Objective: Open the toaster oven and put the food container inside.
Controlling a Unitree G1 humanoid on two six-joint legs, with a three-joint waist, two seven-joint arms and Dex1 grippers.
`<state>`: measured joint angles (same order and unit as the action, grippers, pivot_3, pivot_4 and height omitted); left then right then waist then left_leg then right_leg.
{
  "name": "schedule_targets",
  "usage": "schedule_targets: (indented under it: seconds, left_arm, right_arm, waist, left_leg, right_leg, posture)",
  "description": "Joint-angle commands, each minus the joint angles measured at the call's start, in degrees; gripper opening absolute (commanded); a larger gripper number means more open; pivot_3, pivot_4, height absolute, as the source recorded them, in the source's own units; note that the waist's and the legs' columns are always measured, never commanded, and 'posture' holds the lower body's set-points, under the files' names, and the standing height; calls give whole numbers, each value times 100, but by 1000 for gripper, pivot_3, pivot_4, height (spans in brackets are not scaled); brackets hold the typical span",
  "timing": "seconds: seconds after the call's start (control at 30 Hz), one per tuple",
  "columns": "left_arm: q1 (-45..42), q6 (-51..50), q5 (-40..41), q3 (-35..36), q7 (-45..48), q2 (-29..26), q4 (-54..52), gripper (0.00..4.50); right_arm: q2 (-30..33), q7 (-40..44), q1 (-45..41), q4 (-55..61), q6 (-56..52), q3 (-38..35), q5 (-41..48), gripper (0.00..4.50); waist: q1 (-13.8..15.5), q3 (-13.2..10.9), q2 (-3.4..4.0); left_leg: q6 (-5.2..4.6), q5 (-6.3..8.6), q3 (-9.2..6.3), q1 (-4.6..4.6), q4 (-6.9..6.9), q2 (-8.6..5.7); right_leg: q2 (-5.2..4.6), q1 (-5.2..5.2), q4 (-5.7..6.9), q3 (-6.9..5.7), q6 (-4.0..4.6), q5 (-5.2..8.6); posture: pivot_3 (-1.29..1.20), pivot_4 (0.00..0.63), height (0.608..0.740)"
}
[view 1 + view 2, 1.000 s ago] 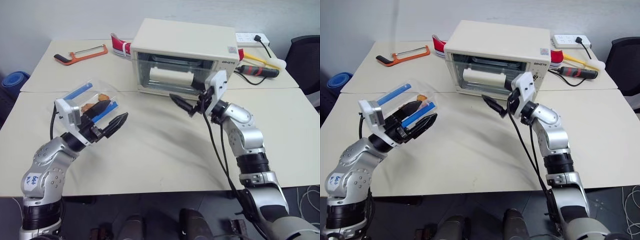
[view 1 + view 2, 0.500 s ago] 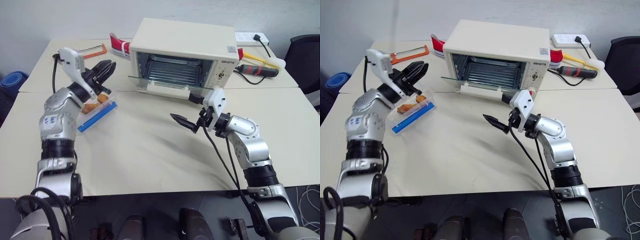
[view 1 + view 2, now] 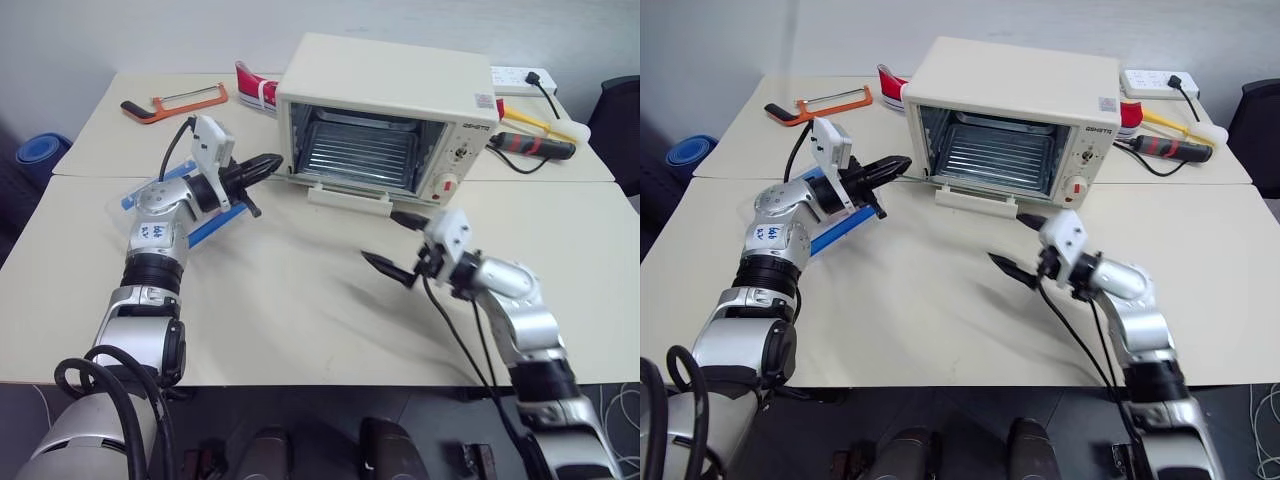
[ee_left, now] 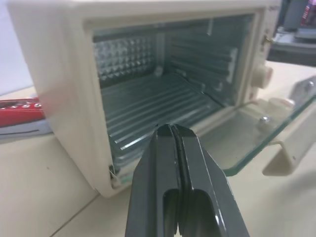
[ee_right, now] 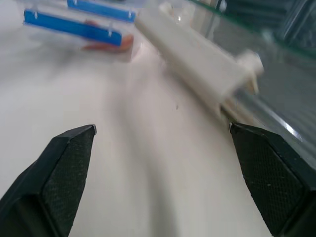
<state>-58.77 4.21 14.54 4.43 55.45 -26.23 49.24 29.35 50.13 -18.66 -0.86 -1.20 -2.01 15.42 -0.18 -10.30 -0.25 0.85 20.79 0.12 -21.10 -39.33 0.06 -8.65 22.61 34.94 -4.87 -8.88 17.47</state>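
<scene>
My left end effector (image 4: 174,129) is pinched fully shut on nothing and hangs just in front of the toaster oven (image 3: 385,95), pointing at its open mouth, while my right end effector (image 3: 395,243) stands spread wide and empty over the bare bench (image 3: 300,310), short of the oven's front. The glass door (image 4: 256,129) is only partway down, so the opening is not done; the food container (image 3: 840,222) lies on the bench beside my left forearm, partly hidden by it, well apart from the oven and not held by either arm. My worry is that the left arm sits between the box and the oven: if I swing it carelessly I could knock the container along the bench or toward the edge, or jab my shut tips into the wire rack (image 3: 365,155). The partly lowered door also juts out over the bench, and I judge a low approach with the box could catch its handle (image 3: 350,198) and jolt the whole oven. The clear plastic looks slick, so a shallow pinch might let it tip and slide. The surface is cream-coloured benches pushed together, with seams between them; behind lie an orange hacksaw (image 3: 175,100), a red-and-white thing by the oven, a screwdriver (image 3: 535,148) and a power strip (image 3: 1155,80). A pale wall closes the back and a dark chair (image 3: 620,125) stands at the right.
</scene>
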Motion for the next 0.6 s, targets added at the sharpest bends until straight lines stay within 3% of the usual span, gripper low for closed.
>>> schedule_targets:
  seconds: [0.03, 0.17, 0.3, 0.57, 0.6]
  left_arm:
    - [101, 274, -243, -209, 387, -146, -272, 31]
    - [319, 215, -538, -481, 429, -224, -603, 31]
    - [993, -105, -1060, -947, 141, -243, -1609, 31]
    - [2156, -1561, -742, -726, -512, -72, -3456, 31]
    - [2300, -1750, -539, -587, -542, -63, -3795, 199]
  right_arm:
    - [323, 97, 585, 633, 166, -555, 300, 4500]
    - [687, 282, 1413, 881, 240, -1063, 495, 4500]
    - [885, 340, 1975, 991, 374, -1657, 745, 4500]
    - [762, 601, 1961, 1419, -26, -1649, 1591, 4500]
    - [755, 637, 1926, 1521, -164, -1582, 1742, 4500]
  waist:
    - [-1, 0, 0]
    - [11, -1, -2]
    - [9, -1, -2]
    - [18, -1, -2]
    - [11, -1, -1]
  left_leg:
    - [0, 0, 1, 0, 0, 0]
    - [0, -6, 3, 5, -8, 4]
    - [-1, -5, 7, 11, -9, 4]
    - [-1, -5, 5, 14, -16, 9]
    - [-1, -5, 4, 13, -16, 9]
  right_leg:
    - [0, 0, 0, 0, 0, 0]
    - [1, -3, 12, 1, 0, 0]
    - [0, -6, 12, 7, -1, -1]
    - [2, -11, 16, 10, -1, -1]
    - [2, -11, 14, 9, -1, -1]
  posture:
    - [0, 150, 740]
    - [0, 150, 740]
    - [0, 150, 740]
    - [0, 150, 740]
    - [0, 150, 740]
